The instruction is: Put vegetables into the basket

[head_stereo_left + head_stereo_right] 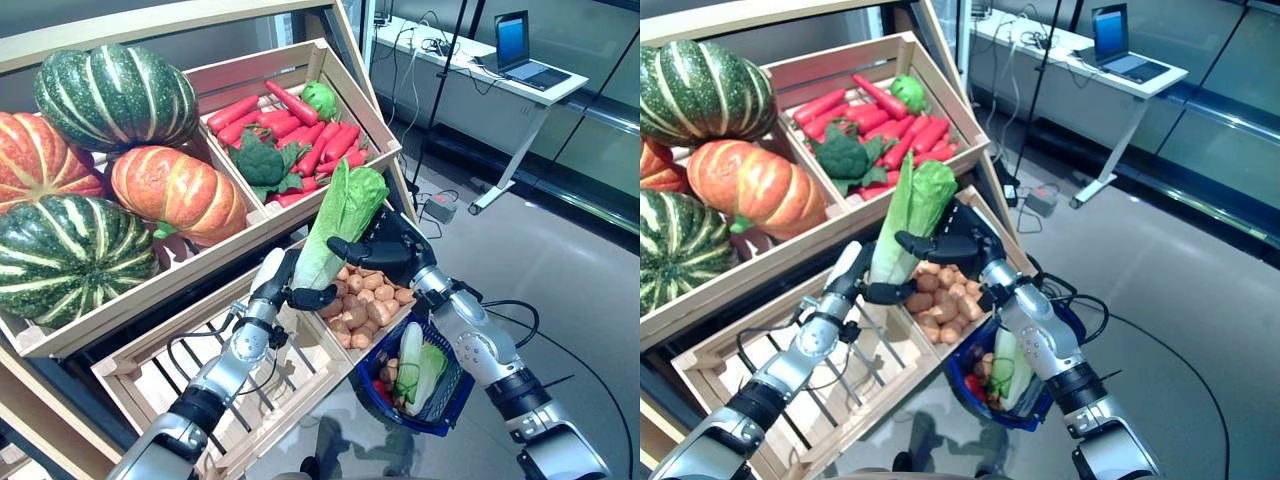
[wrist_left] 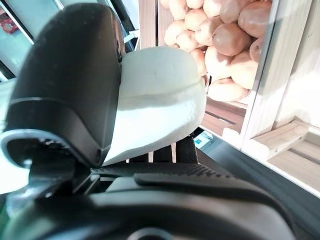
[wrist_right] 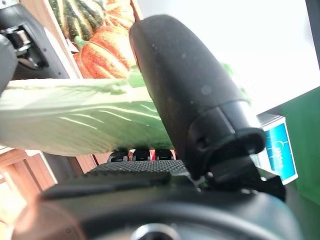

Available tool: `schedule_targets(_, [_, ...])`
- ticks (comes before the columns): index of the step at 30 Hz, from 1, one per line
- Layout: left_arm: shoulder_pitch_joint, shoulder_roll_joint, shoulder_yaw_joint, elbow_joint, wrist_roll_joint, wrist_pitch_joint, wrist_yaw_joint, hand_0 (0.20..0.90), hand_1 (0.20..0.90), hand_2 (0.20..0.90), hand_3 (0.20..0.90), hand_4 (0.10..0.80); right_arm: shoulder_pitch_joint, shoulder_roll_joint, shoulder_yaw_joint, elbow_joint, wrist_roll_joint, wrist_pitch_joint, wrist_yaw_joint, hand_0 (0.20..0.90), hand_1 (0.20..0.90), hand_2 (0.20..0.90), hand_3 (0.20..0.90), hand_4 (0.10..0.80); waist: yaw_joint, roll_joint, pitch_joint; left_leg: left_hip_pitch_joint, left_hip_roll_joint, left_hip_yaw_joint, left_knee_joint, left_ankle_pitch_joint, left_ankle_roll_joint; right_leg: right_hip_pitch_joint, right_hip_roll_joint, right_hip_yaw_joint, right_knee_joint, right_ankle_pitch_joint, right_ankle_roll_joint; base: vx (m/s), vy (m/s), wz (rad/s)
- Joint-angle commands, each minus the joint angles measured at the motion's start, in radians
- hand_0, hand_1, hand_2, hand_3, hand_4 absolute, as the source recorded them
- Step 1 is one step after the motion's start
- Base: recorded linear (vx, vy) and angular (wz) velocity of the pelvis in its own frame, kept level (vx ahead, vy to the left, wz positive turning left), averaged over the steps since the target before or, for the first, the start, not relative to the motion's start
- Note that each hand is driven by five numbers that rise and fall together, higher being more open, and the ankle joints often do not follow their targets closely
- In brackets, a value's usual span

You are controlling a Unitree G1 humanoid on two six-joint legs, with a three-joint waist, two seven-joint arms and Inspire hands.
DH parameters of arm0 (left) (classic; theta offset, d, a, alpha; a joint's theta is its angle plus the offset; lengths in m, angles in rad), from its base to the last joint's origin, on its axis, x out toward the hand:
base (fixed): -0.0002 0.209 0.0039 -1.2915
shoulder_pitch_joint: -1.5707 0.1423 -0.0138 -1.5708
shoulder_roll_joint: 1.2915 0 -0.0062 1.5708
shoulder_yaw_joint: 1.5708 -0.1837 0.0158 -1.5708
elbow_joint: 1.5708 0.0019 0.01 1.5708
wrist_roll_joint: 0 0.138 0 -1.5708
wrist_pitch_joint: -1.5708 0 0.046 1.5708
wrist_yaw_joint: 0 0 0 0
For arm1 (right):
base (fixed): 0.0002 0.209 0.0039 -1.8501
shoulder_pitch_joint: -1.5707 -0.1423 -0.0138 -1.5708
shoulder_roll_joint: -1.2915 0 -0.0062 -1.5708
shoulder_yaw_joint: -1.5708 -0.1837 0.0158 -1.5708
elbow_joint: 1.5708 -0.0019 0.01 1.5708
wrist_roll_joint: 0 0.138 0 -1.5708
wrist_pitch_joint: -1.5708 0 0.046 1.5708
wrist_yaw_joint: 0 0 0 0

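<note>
Both eye views are evenly and brightly lit from overhead, with no harsh shadows. The grey floor (image 1: 560, 250) carries soft glare and faint reflections beside the white desk (image 1: 500, 75). The pumpkins (image 1: 175, 190) show mild sheen. In the right wrist view the background above the lettuce (image 3: 75, 117) is overexposed white; nearby fingers (image 3: 185, 85) are soft-focused.

Wooden shelf (image 1: 150, 315), upper crates with pumpkins (image 1: 175, 190), carrots (image 1: 320, 145), broccoli (image 1: 262, 162), lower crate of potatoes (image 1: 360, 300)
</note>
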State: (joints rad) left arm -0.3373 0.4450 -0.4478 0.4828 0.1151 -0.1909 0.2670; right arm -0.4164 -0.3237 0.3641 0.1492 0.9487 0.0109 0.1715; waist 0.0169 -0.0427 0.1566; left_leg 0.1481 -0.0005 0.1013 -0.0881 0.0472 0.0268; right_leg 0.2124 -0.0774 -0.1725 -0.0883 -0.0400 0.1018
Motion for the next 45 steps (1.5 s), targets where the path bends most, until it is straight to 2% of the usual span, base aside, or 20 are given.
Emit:
schedule_targets(1, [-0.16, -0.104, -0.152, -0.004, 0.11, -0.188, 0.017, 0.3, 0.3, 0.3, 0.3, 0.4, -0.138, 0.198, 0.033, -0.082, 0.112, -0.105, 0.022, 0.9, 0.9, 0.9, 0.9, 0.8, -0.005, 0.01, -0.109, 0.055, -0.015, -0.009, 0.001, -0.14, 0.008, -0.01, 0.031, -0.008, 0.032, -0.034, -0.065, 0.0, 0.0, 0.0])
schedule_targets(5, [-0.156, -0.129, -0.195, 0.003, 0.15, -0.203, 0.038, 0.3, 0.3, 0.3, 0.3, 0.4, -0.159, 0.225, 0.038, -0.067, 0.102, -0.095, 0.001, 0.9, 0.9, 0.9, 0.9, 0.8, -0.004, 0.007, -0.107, 0.054, -0.016, -0.009, 0.001, -0.142, 0.01, -0.014, 0.032, -0.003, 0.04, -0.041, -0.068, 0.0, 0.0, 0.0])
schedule_targets(6, [-0.157, -0.13, -0.198, 0.004, 0.155, -0.204, 0.04, 0.3, 0.3, 0.3, 0.3, 0.4, -0.162, 0.226, 0.04, -0.064, 0.1, -0.094, 0.0, 0.775, 0.775, 0.775, 0.775, 0.717, -0.004, 0.006, -0.107, 0.055, -0.016, -0.009, 0.001, -0.142, 0.01, -0.014, 0.032, -0.002, 0.04, -0.041, -0.069, 0.0, 0.0, 0.0])
schedule_targets(7, [-0.16, -0.134, -0.209, -0.001, 0.168, -0.203, 0.041, 0.3, 0.3, 0.3, 0.3, 0.4, -0.169, 0.228, 0.044, -0.055, 0.096, -0.095, 0.003, 0.3, 0.3, 0.3, 0.3, 0.4, -0.003, 0.005, -0.107, 0.055, -0.016, -0.009, 0.001, -0.144, 0.011, -0.013, 0.033, -0.001, 0.04, -0.043, -0.07, 0.0, 0.0, 0.0])
schedule_targets(16, [-0.165, -0.134, -0.241, -0.032, 0.17, -0.182, 0.063, 0.3, 0.3, 0.3, 0.3, 0.4, -0.185, 0.23, 0.042, -0.025, 0.115, -0.101, -0.009, 0.3, 0.3, 0.3, 0.3, 0.4, 0.003, 0.001, -0.112, 0.059, -0.015, -0.013, 0.001, -0.147, 0.01, -0.001, 0.033, -0.004, 0.027, -0.039, -0.07, 0.0, 0.0, 0.0])
schedule_targets(25, [-0.15, -0.126, -0.222, -0.036, 0.153, -0.152, 0.074, 0.3, 0.3, 0.3, 0.3, 0.4, -0.163, 0.223, 0.027, -0.033, 0.079, -0.11, -0.021, 0.3, 0.3, 0.3, 0.3, 0.4, -0.002, 0.003, -0.117, 0.052, -0.015, -0.017, 0.001, -0.144, 0.007, 0.004, 0.034, -0.009, 0.002, -0.022, -0.068, 0.0, 0.0, 0.0])
schedule_targets(26, [-0.147, -0.125, -0.22, -0.034, 0.148, -0.149, 0.076, 0.479, 0.479, 0.479, 0.479, 0.519, -0.162, 0.219, 0.025, -0.036, 0.077, -0.111, -0.023, 0.3, 0.3, 0.3, 0.3, 0.4, -0.003, 0.003, -0.116, 0.051, -0.014, -0.016, 0.001, -0.144, 0.006, 0.004, 0.034, -0.009, 0.001, -0.02, -0.067, 0.0, 0.0, 0.0])
schedule_targets(27, [-0.143, -0.123, -0.218, -0.032, 0.138, -0.139, 0.076, 0.479, 0.479, 0.479, 0.479, 0.519, -0.162, 0.215, 0.022, -0.04, 0.073, -0.112, -0.026, 0.3, 0.3, 0.3, 0.3, 0.4, -0.004, 0.003, -0.116, 0.051, -0.013, -0.014, 0.001, -0.143, 0.006, 0.003, 0.034, -0.009, 0.001, -0.019, -0.067, 0.0, 0.0, 0.0])
schedule_targets(28, [-0.137, -0.12, -0.207, -0.024, 0.13, -0.136, 0.081, 0.9, 0.9, 0.9, 0.9, 0.8, -0.16, 0.208, 0.013, -0.042, 0.059, -0.116, -0.033, 0.3, 0.3, 0.3, 0.3, 0.4, -0.005, 0.003, -0.115, 0.049, -0.013, -0.013, 0.001, -0.141, 0.005, 0.001, 0.034, -0.008, 0.001, -0.018, -0.067, 0.0, 0.0, 0.0])
schedule_targets(37, [-0.092, -0.087, -0.138, -0.005, 0.11, -0.107, 0.076, 0.9, 0.9, 0.9, 0.9, 0.8, -0.126, 0.124, -0.066, -0.048, -0.067, -0.14, -0.094, 0.3, 0.3, 0.3, 0.3, 0.4, -0.017, 0.002, -0.107, 0.049, -0.008, 0.004, 0.001, -0.139, 0.007, -0.01, 0.041, 0.005, 0.008, -0.016, -0.068, 0.018, -0.028, -0.03])
schedule_targets(45, [-0.007, -0.03, -0.032, 0.028, 0.098, -0.108, 0.072, 0.9, 0.9, 0.9, 0.9, 0.8, -0.022, 0.014, -0.199, -0.005, -0.146, -0.178, -0.127, 0.3, 0.3, 0.3, 0.3, 0.4, -0.037, 0.004, -0.098, 0.06, 0.0, 0.033, 0.001, -0.141, 0.008, -0.012, 0.049, 0.027, 0.008, -0.012, -0.069, 0.037, -0.043, -0.07])
